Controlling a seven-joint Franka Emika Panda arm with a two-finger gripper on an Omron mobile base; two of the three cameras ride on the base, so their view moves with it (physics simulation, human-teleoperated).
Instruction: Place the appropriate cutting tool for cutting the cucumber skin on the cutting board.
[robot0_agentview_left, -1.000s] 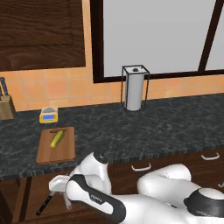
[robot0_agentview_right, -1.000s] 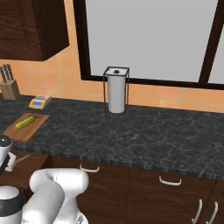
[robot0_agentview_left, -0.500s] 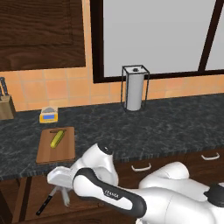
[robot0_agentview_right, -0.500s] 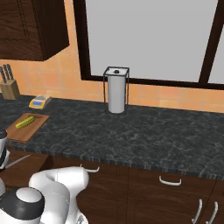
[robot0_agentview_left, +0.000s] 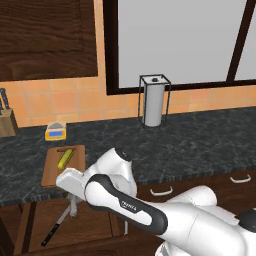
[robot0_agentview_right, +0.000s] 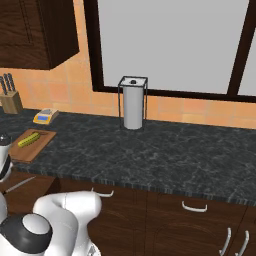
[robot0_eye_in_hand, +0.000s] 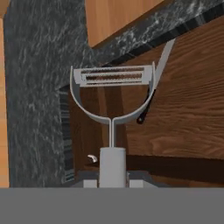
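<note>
My fingers (robot0_eye_in_hand: 112, 181) clamp the peeler (robot0_eye_in_hand: 112, 94) by its handle, below the worktop (robot0_agentview_left: 200, 137) edge; I should lift clear before swinging over the cutting board (robot0_agentview_left: 52, 167).

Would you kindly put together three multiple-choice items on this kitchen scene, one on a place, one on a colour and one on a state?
1. Where does the cucumber lie?
A. on the cutting board
B. in the open drawer
C. beside the paper towel holder

2. What colour is the peeler?
A. black
B. silver-grey
C. yellow

3. What is the state of the hand?
A. open above the board
B. shut on the knife
C. shut on the peeler

Answers:
1. A, both base views show the yellow-green cucumber on the brown board.
2. B, the hand view shows its forked head and stem all silver-grey.
3. C, the hand view shows the peeler's stem rising from between the fingertips, while the knife lies below in the drawer.
</note>
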